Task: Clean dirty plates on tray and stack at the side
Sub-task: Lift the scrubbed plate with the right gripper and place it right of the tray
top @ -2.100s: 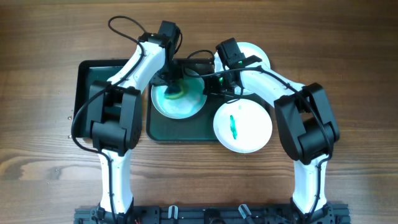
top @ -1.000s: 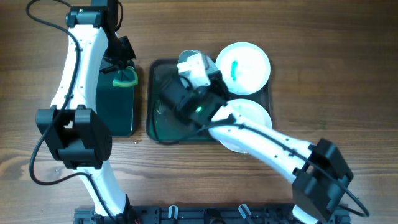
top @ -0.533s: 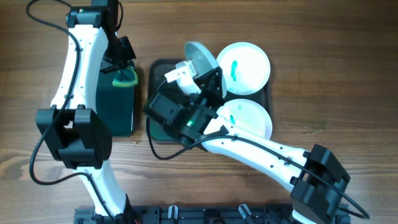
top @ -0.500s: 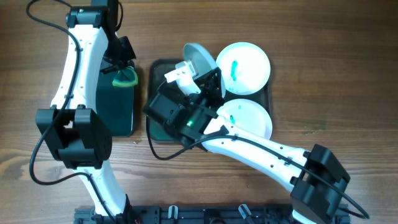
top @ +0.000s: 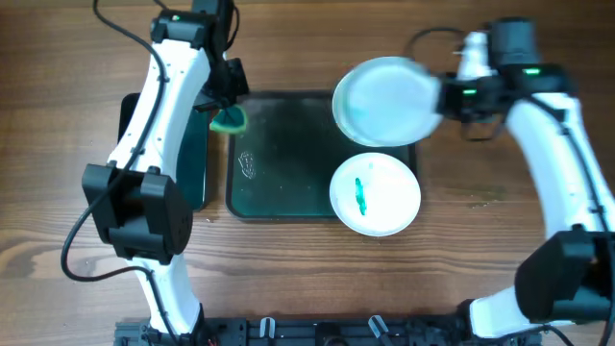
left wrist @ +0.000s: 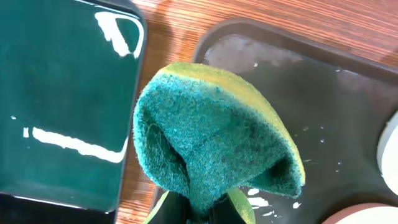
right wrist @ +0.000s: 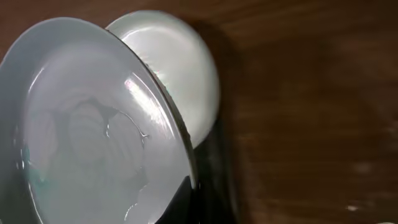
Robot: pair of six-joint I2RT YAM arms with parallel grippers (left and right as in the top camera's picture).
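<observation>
My right gripper [top: 445,98] is shut on the rim of a wet white plate [top: 386,100] and holds it lifted and tilted over the back right corner of the dark green tray [top: 288,154]. In the right wrist view [right wrist: 194,186] the held plate [right wrist: 81,124] shows faint wet streaks, and a second plate [right wrist: 183,68] lies beneath it. A third plate [top: 375,195] with a green smear sits at the tray's front right. My left gripper [left wrist: 205,210] is shut on the green-yellow sponge [left wrist: 211,143], held over the tray's back left corner [top: 229,119].
The smaller black-rimmed tray [top: 192,154] lies left of the large tray and also shows in the left wrist view [left wrist: 56,93]. The large tray's left part [left wrist: 323,93] is wet with white flecks. Bare wooden table lies right of the tray [top: 500,192].
My right arm swung from the tray's left part over to the right, carrying the plate to the back right corner. My left arm moved the sponge from the small tray to the large tray's corner.
</observation>
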